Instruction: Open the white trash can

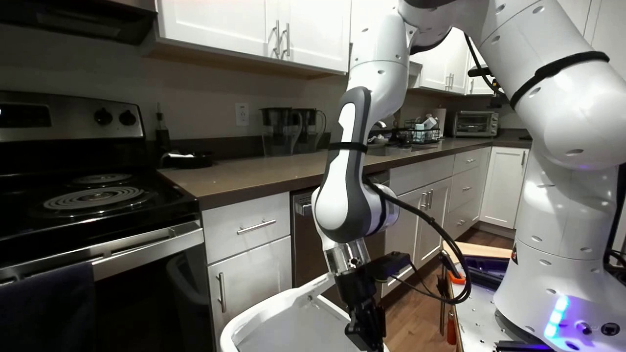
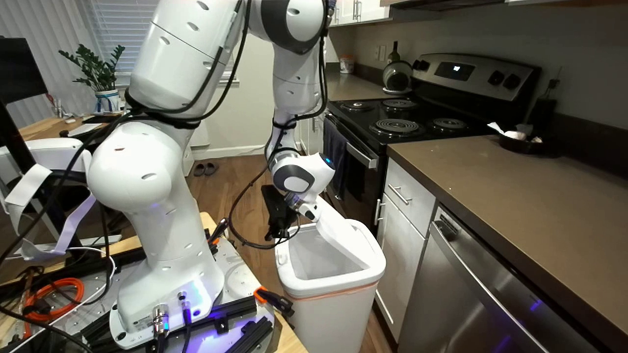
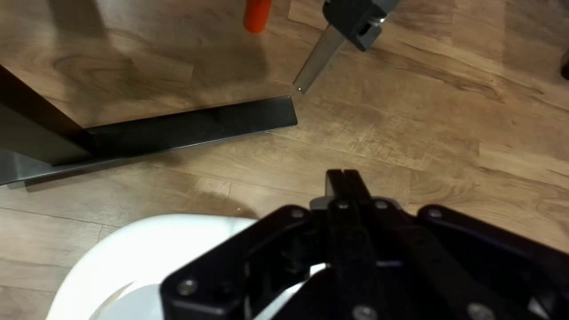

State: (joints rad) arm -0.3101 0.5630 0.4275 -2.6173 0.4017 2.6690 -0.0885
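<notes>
The white trash can [image 2: 331, 316] is placed on the floor, just off the edge of the table [image 2: 235, 274] that is turned toward the kitchen cupboards [image 1: 259, 269]. Its base is cut off in both exterior views, and in the wrist view only a rounded part of the rim is shown. The inside is exposed; above part of the opening a slanted white flap [image 2: 346, 233] is seen, its upper end hard to tell from the white arm [image 2: 147, 162]. The hand [image 3: 342, 175] is closed, its fingers set side by side, and is held near the table-side rim; whether the rim is touched cannot be told.

Between hand and table a black cable [image 1: 431, 221] is hung in a loop. A black-and-orange clamp [image 2: 274, 300] is seated at the table edge beside the can, whose lower wall is partly hidden by that edge. Toward the opposite edge an orange cord [image 2: 68, 282] is coiled. On the floor a dark bar [image 3: 195, 124] is seen; an orange handle [image 3: 256, 15] is cut off by the upper border. Alongside the cupboards a stove [image 2: 397, 126] and a dishwasher [image 2: 471, 294] are set.
</notes>
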